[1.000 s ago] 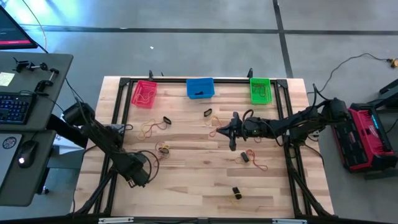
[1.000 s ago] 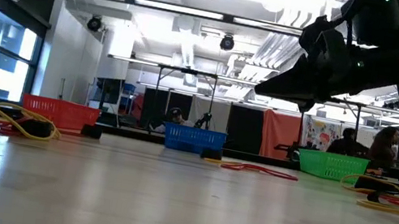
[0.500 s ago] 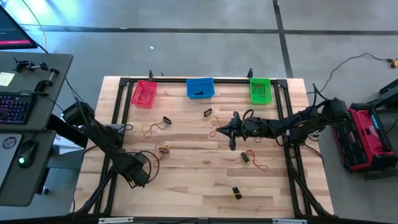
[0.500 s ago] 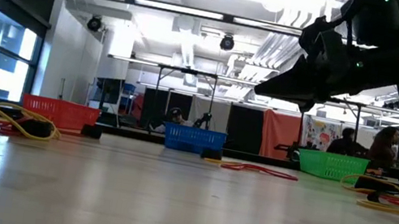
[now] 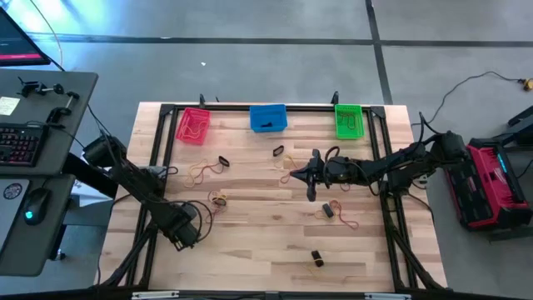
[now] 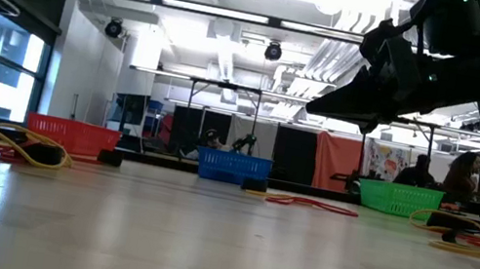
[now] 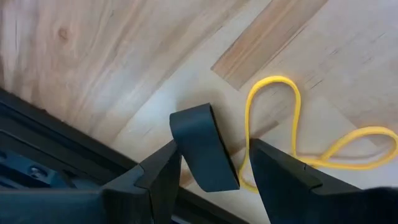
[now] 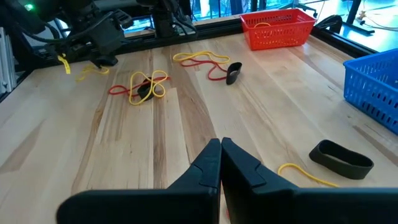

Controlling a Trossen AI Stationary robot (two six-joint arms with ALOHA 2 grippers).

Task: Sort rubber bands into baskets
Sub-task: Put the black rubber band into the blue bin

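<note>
Left hand (image 7: 214, 158) spread wide over a yellow band (image 7: 283, 134) at surface's left edge, grasping nothing; right hand (image 8: 219, 163) clenched, empty. Band's light, floppy: pinch one strand

The high view looks straight down from well above, taking in the whole wooden tabletop (image 5: 250, 242), both arms, the surrounding floor and a desk with a keyboard (image 5: 21, 143) at the left. The low view sits at tabletop height and faces level across the boards into the room behind; it shares with the high view the red-pink basket (image 6: 71, 136), blue basket (image 6: 233, 166) and green basket (image 6: 397, 198) along the far edge. The left wrist view hangs very close above the wood, tight on a yellow rubber band (image 7: 273, 118). The right wrist view looks low across the tabletop, reaching the red-pink basket and the other arm (image 8: 93, 37).
</note>
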